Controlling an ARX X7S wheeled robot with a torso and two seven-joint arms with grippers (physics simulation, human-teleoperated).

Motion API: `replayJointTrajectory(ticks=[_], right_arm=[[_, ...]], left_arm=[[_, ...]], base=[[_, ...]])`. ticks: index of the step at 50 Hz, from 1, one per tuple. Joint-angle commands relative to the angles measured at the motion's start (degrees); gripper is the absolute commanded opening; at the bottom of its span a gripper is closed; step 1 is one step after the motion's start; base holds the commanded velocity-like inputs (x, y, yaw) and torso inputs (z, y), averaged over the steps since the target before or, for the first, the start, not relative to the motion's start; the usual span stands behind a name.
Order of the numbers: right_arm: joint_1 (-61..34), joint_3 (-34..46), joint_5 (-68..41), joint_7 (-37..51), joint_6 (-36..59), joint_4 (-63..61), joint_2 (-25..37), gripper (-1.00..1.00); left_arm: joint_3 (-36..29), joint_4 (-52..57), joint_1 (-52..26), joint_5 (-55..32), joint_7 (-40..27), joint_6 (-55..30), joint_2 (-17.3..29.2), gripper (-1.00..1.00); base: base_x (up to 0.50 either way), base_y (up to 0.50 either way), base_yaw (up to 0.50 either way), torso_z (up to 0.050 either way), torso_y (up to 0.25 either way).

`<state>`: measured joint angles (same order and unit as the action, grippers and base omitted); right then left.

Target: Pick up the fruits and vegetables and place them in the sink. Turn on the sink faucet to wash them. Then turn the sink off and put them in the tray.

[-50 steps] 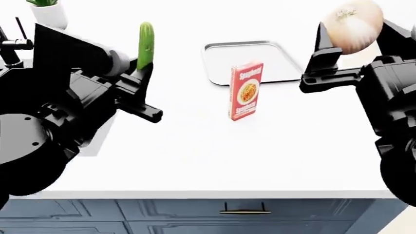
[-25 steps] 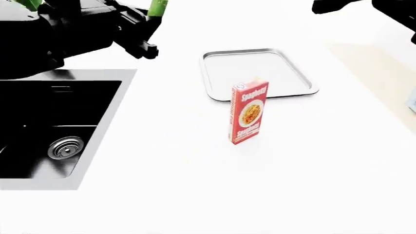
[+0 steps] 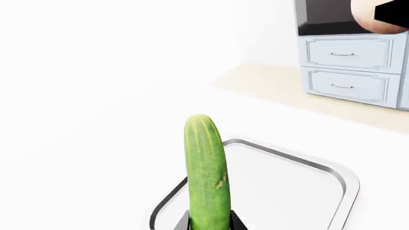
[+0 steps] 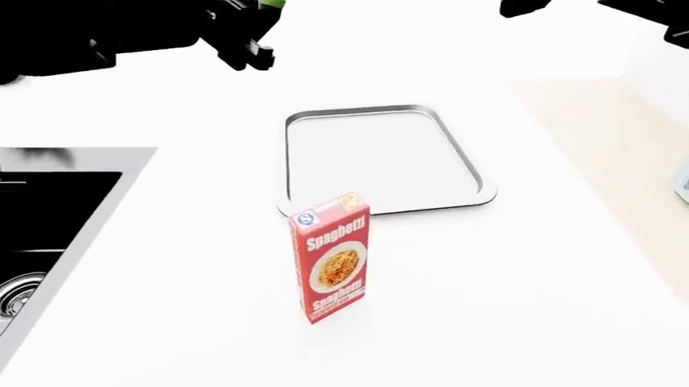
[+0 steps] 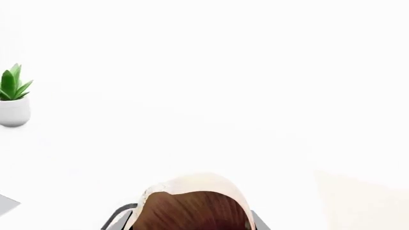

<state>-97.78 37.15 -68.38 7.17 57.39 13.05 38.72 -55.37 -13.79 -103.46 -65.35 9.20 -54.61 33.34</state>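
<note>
Left wrist view: the left gripper's (image 3: 210, 224) jaws are closed on the green cucumber (image 3: 206, 168), which sticks straight out past them. The silver tray (image 3: 332, 167) lies on the white table (image 3: 96, 158) beyond it.

Head view: the tray is bare. The spaghetti box (image 4: 331, 256) stands just beside it. The black sink (image 4: 48, 234) is at the left edge.

Right wrist view: the right gripper's (image 5: 191, 223) jaws pinch the pale onion (image 5: 195, 203). A potted plant (image 5: 14, 96) stands far off.
</note>
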Motion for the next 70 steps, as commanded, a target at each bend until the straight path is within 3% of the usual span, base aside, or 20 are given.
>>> replayJointTrajectory(ticks=[1, 6, 11, 18, 25, 34, 43, 70], right_arm=[[-0.13, 1.23, 1.58, -3.53, -0.97, 3.54, -2.48, -1.00], [-0.82, 3.86, 2.90, -8.06, -0.94, 7.76, -5.57, -1.00], [-3.56, 10.04, 10.26, -18.63, -6.44, 23.47, -13.57, -1.00], [-8.75, 16.50, 20.93, -34.84, -22.16, 60.79, -29.26, -1.00], [-6.26, 7.08, 32.53, -34.87, -20.94, 61.93, -31.70, -1.00], [-1.03, -13.55, 55.68, -35.68, -17.99, 61.94, -35.05, -1.00], [2.49, -18.76, 66.13, -37.56, -15.95, 61.94, -37.78, -1.00], [7.41, -4.11, 53.90, -33.25, -13.61, 61.94, -38.70, -1.00]], left_arm=[[0.25, 0.41, -0.56, 0.02, -0.71, -0.81, 0.19, -1.00], [0.04, -0.36, 0.43, 0.44, -0.67, 0.00, -0.20, -1.00], [-2.58, -8.57, 1.96, 4.43, 3.59, 4.14, -4.90, -1.00], [-6.99, -33.00, 1.64, 12.50, 14.14, 14.29, -16.88, -1.00], [-9.62, -60.69, -1.22, 18.72, 24.37, 25.86, -29.31, -1.00], [1.26, -61.16, -0.75, 28.04, 23.21, 25.88, -29.77, -1.00], [8.47, -61.10, -1.45, 34.96, 23.69, 25.02, -30.13, -1.00], [10.10, -51.31, -1.28, 36.75, 21.60, 19.20, -25.76, -1.00]], base=[[0.00, 0.00, 0.00, 0.000, 0.000], [0.00, 0.00, 0.00, 0.000, 0.003], [0.00, 0.00, 0.00, 0.000, 0.000], [0.00, 0.00, 0.00, 0.000, 0.000], [0.00, 0.00, 0.00, 0.000, 0.000], [0.00, 0.00, 0.00, 0.000, 0.001], [0.00, 0.00, 0.00, 0.000, 0.000], [0.00, 0.00, 0.00, 0.000, 0.001]])
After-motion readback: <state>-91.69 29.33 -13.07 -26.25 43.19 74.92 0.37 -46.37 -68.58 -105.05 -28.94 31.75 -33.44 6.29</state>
